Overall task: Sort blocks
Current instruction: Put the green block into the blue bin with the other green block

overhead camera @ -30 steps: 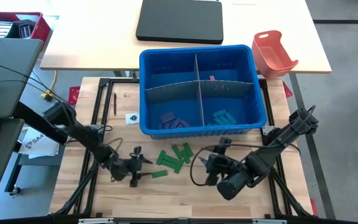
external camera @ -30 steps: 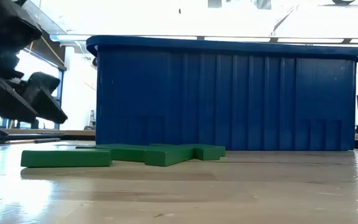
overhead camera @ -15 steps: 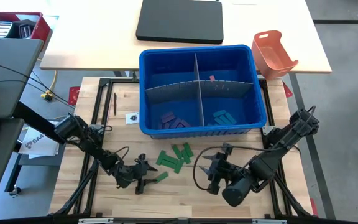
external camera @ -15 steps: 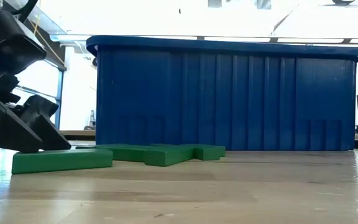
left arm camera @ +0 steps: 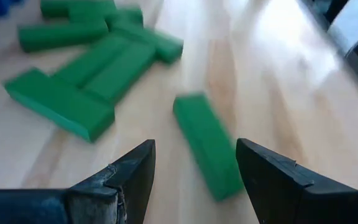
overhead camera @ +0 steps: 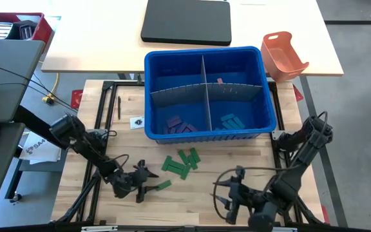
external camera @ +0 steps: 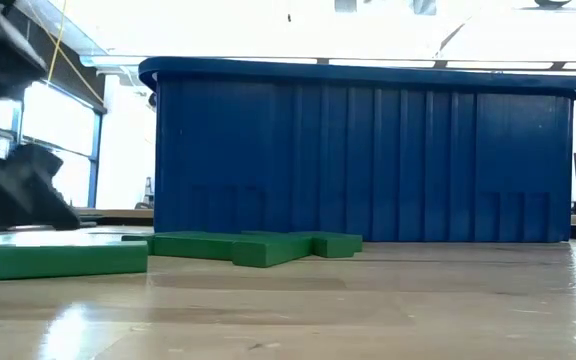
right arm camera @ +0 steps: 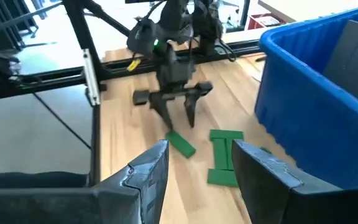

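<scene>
My left gripper open over 1 loose green block
Right gripper open, holding nothing, near table's front edge; green pile sits before blue bin.

No text, label or number can be read anywhere except a few large letters on the white sheet at the left

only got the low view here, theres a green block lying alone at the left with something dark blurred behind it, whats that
Observer: That is the left gripper, open, with the lone green block on the table just in front of its fingertips, not held.
Operator: where's the right arm
Observer: The right gripper is open and empty near the table's front edge, away from the green pile.
Operator: anything in the bin
Observer: The blue bin holds purple blocks in its front-left compartment and teal blocks in its front-right one.
</scene>
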Motion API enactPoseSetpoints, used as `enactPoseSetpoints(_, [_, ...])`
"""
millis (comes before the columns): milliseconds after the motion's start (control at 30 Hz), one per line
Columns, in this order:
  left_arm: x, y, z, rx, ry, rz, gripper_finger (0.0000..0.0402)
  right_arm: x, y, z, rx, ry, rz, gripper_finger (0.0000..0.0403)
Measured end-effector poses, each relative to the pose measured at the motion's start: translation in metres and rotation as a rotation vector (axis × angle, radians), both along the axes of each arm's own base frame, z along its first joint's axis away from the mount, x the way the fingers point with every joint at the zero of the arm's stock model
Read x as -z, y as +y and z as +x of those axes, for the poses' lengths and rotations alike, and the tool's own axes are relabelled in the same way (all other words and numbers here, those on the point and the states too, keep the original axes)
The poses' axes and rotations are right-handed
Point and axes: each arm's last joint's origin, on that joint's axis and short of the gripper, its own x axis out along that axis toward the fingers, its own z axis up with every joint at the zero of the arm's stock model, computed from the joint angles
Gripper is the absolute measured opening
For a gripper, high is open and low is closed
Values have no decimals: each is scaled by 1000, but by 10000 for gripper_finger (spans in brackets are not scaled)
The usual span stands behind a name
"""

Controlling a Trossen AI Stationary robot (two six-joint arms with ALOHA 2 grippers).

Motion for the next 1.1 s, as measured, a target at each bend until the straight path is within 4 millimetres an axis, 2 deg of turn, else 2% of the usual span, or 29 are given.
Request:
enactPoseSetpoints(100, [-14,-4,-5,-40,-67,-17,216,5,9,-4,-13,-8,-12,171])
enactPoseSetpoints(233, [-17,-7,-10,-51,-68,-109,216,10,17,-7,-16,-14,-34,171])
enactPoseSetpoints(333, [-11,-9,-10,8,-4,-147,216,11,17,-8,-13,-12,-49,171])
enactPoseSetpoints(500, [1,-15,-5,6,22,-103,216,11,16,-7,-6,-20,-104,171])
enactPoseSetpoints(667, [10,-34,11,13,41,52,216,11,16,-7,-5,-21,-104,171])
enactPoseSetpoints(767, [18,-41,19,-43,70,138,216,11,16,-7,-1,-23,-93,171])
enactPoseSetpoints(1100, [21,-38,13,-154,108,93,216,11,16,-7,9,-30,-64,171])
